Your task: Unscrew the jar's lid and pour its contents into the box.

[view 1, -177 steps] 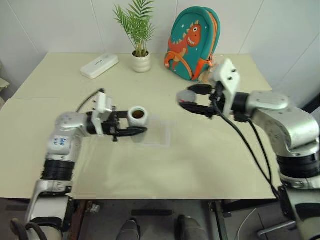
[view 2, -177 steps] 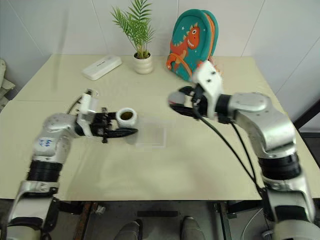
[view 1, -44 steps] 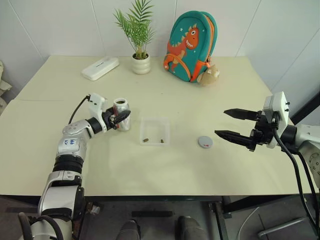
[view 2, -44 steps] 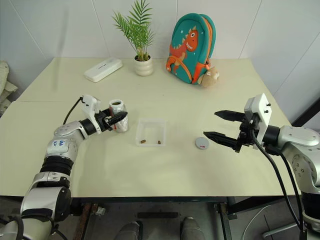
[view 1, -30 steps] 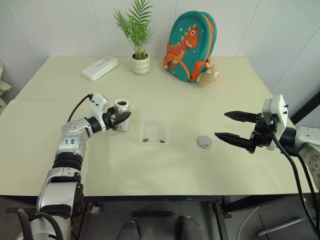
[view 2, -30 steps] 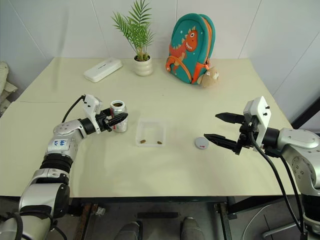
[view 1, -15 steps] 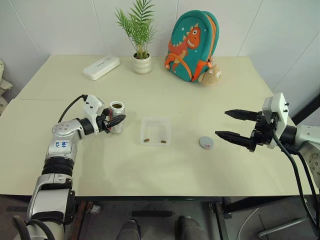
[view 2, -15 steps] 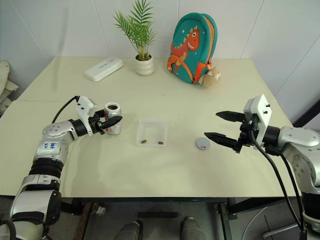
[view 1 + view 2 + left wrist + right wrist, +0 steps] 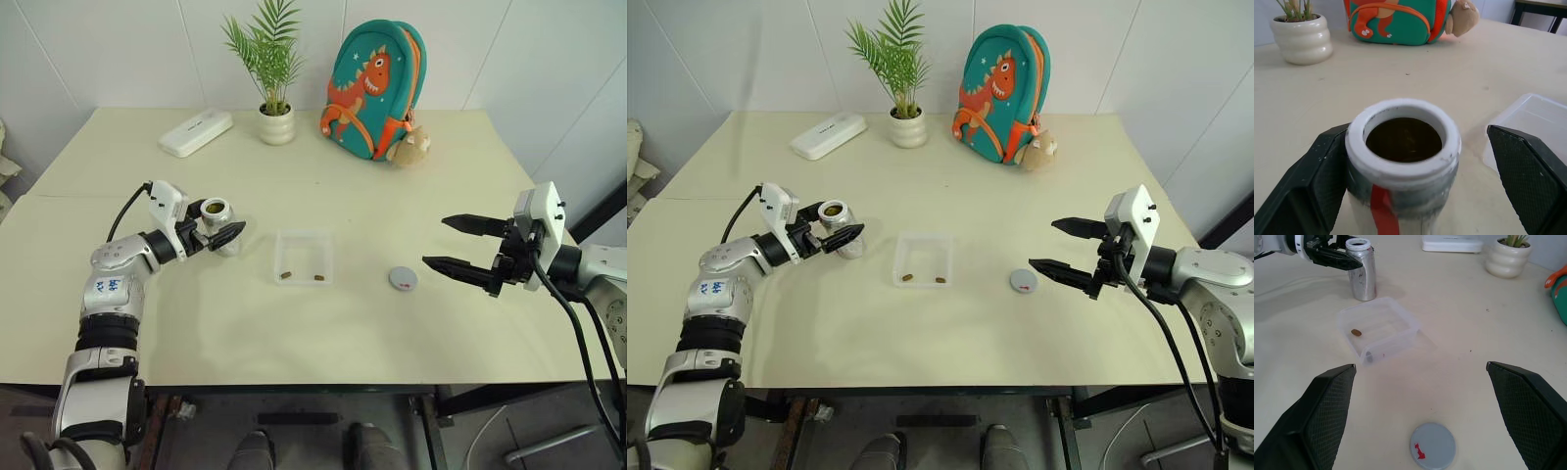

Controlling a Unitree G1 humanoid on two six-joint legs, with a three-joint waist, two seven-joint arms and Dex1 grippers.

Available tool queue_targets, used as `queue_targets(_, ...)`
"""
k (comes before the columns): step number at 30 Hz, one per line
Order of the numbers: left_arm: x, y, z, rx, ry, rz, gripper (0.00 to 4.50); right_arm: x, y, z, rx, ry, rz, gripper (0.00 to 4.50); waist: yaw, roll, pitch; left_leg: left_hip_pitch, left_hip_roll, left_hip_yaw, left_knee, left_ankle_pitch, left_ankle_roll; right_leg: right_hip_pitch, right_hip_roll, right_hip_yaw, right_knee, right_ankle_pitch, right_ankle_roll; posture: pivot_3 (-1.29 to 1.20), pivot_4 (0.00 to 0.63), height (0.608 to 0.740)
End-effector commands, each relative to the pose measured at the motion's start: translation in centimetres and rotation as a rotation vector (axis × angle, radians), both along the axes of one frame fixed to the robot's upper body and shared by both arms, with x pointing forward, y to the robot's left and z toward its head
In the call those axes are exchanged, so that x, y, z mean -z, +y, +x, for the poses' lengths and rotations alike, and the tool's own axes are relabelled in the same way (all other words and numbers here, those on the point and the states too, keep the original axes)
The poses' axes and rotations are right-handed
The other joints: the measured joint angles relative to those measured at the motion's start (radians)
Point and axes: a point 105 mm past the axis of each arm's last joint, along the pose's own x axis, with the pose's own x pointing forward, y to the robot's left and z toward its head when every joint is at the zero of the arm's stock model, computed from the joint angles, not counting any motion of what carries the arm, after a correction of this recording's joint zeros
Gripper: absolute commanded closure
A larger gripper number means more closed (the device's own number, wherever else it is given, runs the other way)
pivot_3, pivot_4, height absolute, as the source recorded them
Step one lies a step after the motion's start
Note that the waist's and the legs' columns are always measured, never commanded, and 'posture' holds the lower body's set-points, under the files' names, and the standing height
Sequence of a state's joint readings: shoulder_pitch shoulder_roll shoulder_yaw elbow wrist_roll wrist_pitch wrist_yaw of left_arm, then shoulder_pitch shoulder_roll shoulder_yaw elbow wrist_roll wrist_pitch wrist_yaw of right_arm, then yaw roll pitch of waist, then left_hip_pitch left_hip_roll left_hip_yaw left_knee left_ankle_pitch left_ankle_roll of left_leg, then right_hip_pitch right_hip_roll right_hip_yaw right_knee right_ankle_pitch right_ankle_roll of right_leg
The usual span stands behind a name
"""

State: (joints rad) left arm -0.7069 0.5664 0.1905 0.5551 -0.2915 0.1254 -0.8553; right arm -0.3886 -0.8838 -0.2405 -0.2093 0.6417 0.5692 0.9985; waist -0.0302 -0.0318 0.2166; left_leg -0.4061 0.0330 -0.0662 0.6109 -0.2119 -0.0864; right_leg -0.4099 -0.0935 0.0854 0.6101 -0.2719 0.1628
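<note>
Head views: matte cream bench (image 9: 323, 333). Small shiny silver metallic cylindrical jar (image 9: 217, 223) with white threaded rim and red label band stands upright on the bench's left side, uncapped. Left claw (image 9: 223, 227) spread wide, black fingers either side of the jar — the far one close against it, the near one well clear. Shallow square tray of clear translucent plastic, the box (image 9: 304, 256), sits mid-bench to the right of the jar; two small brown pellets (image 9: 285, 275) lie along its near edge. Flat round grey lid (image 9: 403, 279) rests on the bench right of the box. Right claw (image 9: 458, 245) hangs above the bench right of the lid, fingers wide apart, nothing between them.

Left wrist view: jar mouth open, dark inside; whether anything is left in it, cannot tell. Textured black pads flank the jar; a gap shows on one side.

Right wrist view: lid (image 9: 1432, 446) smooth, with a small red mark; box walls (image 9: 1347, 318) glossy with rounded corners. Both fingers splayed, holding nothing.
</note>
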Motion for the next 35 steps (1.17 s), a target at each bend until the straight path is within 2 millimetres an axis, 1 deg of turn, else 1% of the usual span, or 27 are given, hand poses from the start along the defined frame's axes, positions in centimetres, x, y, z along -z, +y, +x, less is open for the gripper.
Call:
queue_targets(1,-2.0,0.3,-1.0,0.025,-0.065,-0.019,0.03,-1.0,0.3,-0.2,-0.014,-0.041,-0.008,0.00,0.001,0.000,0.000,0.000,0.000,0.000,0.000,0.000,0.000,0.000,0.000,0.000,0.000,0.000,0.000,0.00,0.150,0.740)
queue_targets(5,-2.1,0.9,-1.5,0.011,-0.066,-0.014,0.03,-1.0,0.2,-0.1,-0.015,-0.041,-0.010,0.00,0.000,0.000,0.000,0.000,0.000,0.000,0.000,0.000,0.000,0.000,0.000,0.000,0.000,0.000,0.000,0.00,0.150,0.740)
queue_targets(8,-2.5,1.9,-2.0,-0.012,-0.070,-0.003,0.03,-1.1,0.2,0.0,-0.017,-0.041,-0.010,0.00,-0.003,0.000,0.000,0.000,0.000,0.000,0.000,0.000,0.000,0.000,0.000,0.000,-0.001,-0.001,-0.001,0.00,0.150,0.740)
queue_targets(16,-3.0,4.6,-2.5,-0.097,-0.067,0.022,0.03,-1.3,0.2,0.2,-0.023,-0.040,-0.019,0.00,-0.001,0.000,0.000,0.000,0.000,0.000,0.000,0.000,0.000,0.000,0.000,0.000,-0.003,-0.001,-0.002,0.00,0.150,0.740)
queue_targets(19,-2.7,5.4,-3.1,-0.094,-0.042,0.047,0.03,-1.3,0.0,0.2,-0.024,-0.038,-0.030,0.00,-0.003,0.000,0.000,0.000,0.000,0.000,-0.001,0.000,0.000,0.000,0.000,0.000,-0.003,-0.001,-0.002,0.00,0.150,0.740)
queue_targets(20,-2.6,5.4,-3.2,-0.092,-0.038,0.053,0.03,-1.3,-0.2,0.2,-0.022,-0.037,-0.032,0.00,-0.004,0.000,0.000,0.000,0.000,0.000,-0.002,0.000,0.000,0.000,0.000,0.000,-0.003,-0.001,-0.002,0.00,0.150,0.740)
queue_targets(23,-2.4,4.9,-5.3,0.054,0.014,0.103,0.03,-1.6,-0.4,0.0,-0.026,-0.035,-0.052,0.00,-0.006,0.000,0.000,0.000,0.000,0.001,-0.002,-0.001,0.000,0.000,0.000,0.000,-0.004,-0.001,-0.002,0.00,0.150,0.740)
queue_targets(25,-2.6,5.1,-6.0,0.089,0.036,0.130,0.03,-1.8,-0.7,0.0,-0.022,-0.038,-0.064,0.00,-0.005,0.000,0.000,0.000,0.000,0.002,-0.004,-0.001,0.001,-0.001,-0.001,0.000,-0.006,-0.002,-0.003,0.00,0.150,0.740)
queue_targets(26,-2.6,5.3,-6.2,0.092,0.045,0.138,0.03,-1.9,-0.7,0.0,-0.022,-0.039,-0.068,0.00,-0.004,0.000,0.000,0.000,0.001,0.002,-0.004,-0.001,0.001,-0.001,-0.001,0.000,-0.006,-0.004,-0.007,0.00,0.150,0.740)
queue_targets(27,-2.8,5.6,-6.3,0.094,0.045,0.151,0.03,-2.0,-0.9,0.0,-0.020,-0.042,-0.071,0.00,-0.004,0.000,0.000,0.000,0.001,0.002,-0.005,-0.001,0.001,-0.001,-0.001,0.000,-0.006,-0.009,-0.017,0.00,0.150,0.740)
queue_targets(30,-3.6,7.0,-6.8,0.074,0.059,0.166,0.03,-2.4,-1.0,-0.2,-0.014,-0.052,-0.081,0.00,-0.003,0.000,0.000,0.000,0.001,0.002,-0.005,-0.001,0.001,-0.001,-0.001,0.000,-0.006,-0.009,-0.017,0.00,0.150,0.740)
queue_targets(31,-3.7,8.1,-7.2,0.058,0.073,0.175,0.03,-2.5,-0.9,-0.4,-0.017,-0.052,-0.081,0.00,-0.004,0.000,0.000,0.000,0.001,0.002,-0.005,-0.001,0.001,-0.001,-0.001,0.000,-0.007,-0.009,-0.017,0.00,0.150,0.740)
queue_targets(33,-3.8,9.9,-9.0,0.060,0.114,0.191,0.03,-2.4,-1.1,-1.0,-0.024,-0.036,-0.092,0.00,-0.009,0.000,0.000,0.000,0.001,0.002,-0.006,-0.001,0.001,-0.001,-0.001,0.000,-0.007,-0.009,-0.018,0.00,0.150,0.740)
queue_targets(35,-3.9,10.5,-10.0,0.077,0.120,0.204,0.03,-2.3,-1.6,-1.2,-0.017,-0.030,-0.098,0.00,-0.014,0.000,0.000,0.000,0.002,0.005,-0.009,-0.001,0.001,-0.003,-0.001,0.000,-0.007,-0.010,-0.019,0.00,0.150,0.740)
